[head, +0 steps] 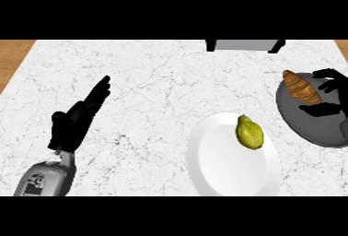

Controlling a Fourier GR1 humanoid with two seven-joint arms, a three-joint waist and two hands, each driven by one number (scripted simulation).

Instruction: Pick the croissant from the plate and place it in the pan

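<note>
Over the pan (319,124) at far right | my right robot hand (332,94) is open beside the croissant (302,86), which rests on the pan | left robot hand (80,115) open, resting | risk imo: if nudged here, it could tip off the rim onto the table (156,83)

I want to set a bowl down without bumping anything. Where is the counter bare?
The widest bare patch of white marble counter lies between the open left hand and the round white plate holding a yellow-green pear. It is crowded at right: dark grey pan, brown croissant, right hand.
</note>
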